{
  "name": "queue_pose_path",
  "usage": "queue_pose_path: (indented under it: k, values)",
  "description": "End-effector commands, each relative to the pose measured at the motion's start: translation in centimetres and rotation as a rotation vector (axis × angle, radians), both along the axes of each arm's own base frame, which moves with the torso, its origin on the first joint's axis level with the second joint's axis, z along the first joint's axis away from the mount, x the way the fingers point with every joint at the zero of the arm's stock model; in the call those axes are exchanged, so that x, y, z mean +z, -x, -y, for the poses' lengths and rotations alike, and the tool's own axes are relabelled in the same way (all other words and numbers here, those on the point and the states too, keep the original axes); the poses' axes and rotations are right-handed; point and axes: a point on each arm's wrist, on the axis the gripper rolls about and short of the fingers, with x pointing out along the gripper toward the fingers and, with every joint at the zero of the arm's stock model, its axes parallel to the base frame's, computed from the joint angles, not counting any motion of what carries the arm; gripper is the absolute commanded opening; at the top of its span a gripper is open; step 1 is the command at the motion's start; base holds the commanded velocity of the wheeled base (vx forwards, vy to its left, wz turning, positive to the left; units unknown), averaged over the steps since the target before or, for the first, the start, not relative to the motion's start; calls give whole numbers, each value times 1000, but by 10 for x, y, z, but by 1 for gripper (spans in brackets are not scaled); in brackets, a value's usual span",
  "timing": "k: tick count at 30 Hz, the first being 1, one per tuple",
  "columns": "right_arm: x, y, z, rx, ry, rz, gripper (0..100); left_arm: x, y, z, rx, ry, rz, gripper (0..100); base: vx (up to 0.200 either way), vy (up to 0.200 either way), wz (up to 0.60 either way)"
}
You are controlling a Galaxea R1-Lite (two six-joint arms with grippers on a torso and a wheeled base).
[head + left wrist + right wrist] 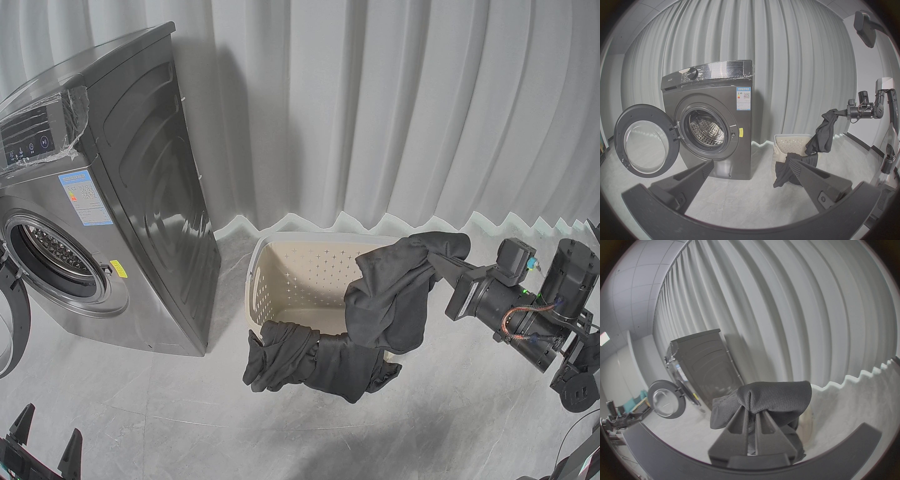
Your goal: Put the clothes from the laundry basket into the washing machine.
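Observation:
My right gripper (441, 262) is shut on a dark garment (387, 300), held above the right side of the cream laundry basket (294, 275). The cloth hangs from the closed fingers (742, 424) as a bunched fold (775, 396). More dark cloth (312, 362) drapes over the basket's front rim to the floor; I cannot tell whether it is the same piece. The grey washing machine (125, 206) stands at the left with its round door (647, 140) swung open and its drum (706, 129) bare. My left gripper (51, 424) is low at the near left, open and holding nothing (750, 162).
White pleated curtains (375, 112) line the back wall behind the basket and machine. The grey floor (187, 412) between machine, basket and me is open. The opened door (12, 319) juts out in front of the machine at the far left.

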Motion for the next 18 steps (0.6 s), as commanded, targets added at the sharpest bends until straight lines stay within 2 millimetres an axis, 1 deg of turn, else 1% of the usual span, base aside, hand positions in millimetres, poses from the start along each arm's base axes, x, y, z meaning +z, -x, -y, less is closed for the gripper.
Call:
queue_pose_path:
  k: [1,4,7,9,15,18]
  values:
    - [11,-1,2,-84,12,32,0,-5,0,0,1,3,-4,100,0,0,0]
    - [12,-1,3,-97,8,38,0,-5,0,0,-1,3,-4,100,0,0,0]
    - [24,5,7,-105,-16,71,0,-5,0,0,1,5,-4,100,0,0,0]
    - [25,7,9,-105,-21,77,0,-5,0,0,-1,6,-4,100,0,0,0]
    - [26,8,9,-105,-24,82,0,-5,0,0,1,6,-4,100,-200,0,0]
    - [26,9,10,-99,-22,82,0,-5,0,0,-1,8,-3,100,0,0,0]
